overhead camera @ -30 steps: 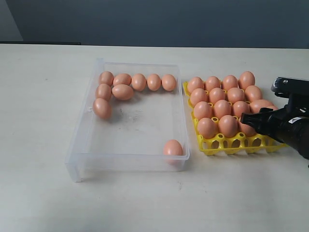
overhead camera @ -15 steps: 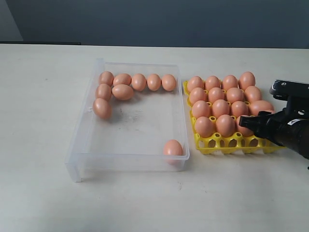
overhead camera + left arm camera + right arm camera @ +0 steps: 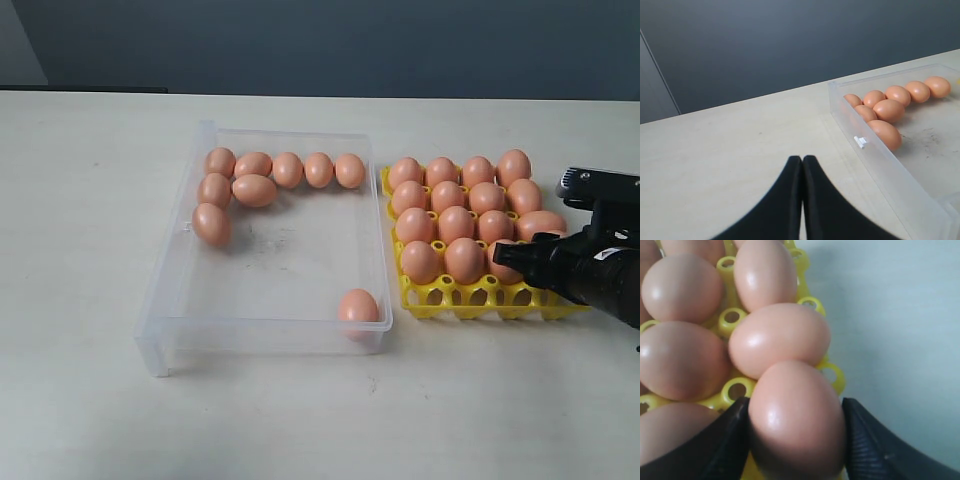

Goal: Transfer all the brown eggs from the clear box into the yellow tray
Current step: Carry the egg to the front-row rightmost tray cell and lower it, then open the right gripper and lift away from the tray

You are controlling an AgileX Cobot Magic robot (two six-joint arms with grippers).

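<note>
Right tool (image 3: pixel 795 412) straddles brown egg (image 3: pixel 797 425) across its middle; smooth, likely slippery, fragile: squeeze lightly. Left tool (image 3: pixel 802 162) closed, empty.

A pale cream, matte tabletop (image 3: pixel 80 330) is filling most of the exterior view, running past its left, right and near sides. Beyond the tabletop's far edge a plain dark blue-grey wall (image 3: pixel 350 45) is standing. Above the far left corner a lighter grey vertical panel (image 3: pixel 14 45) is meeting that wall, and a thin black strip (image 3: pixel 90 88) is lying along the far edge beneath it.
</note>
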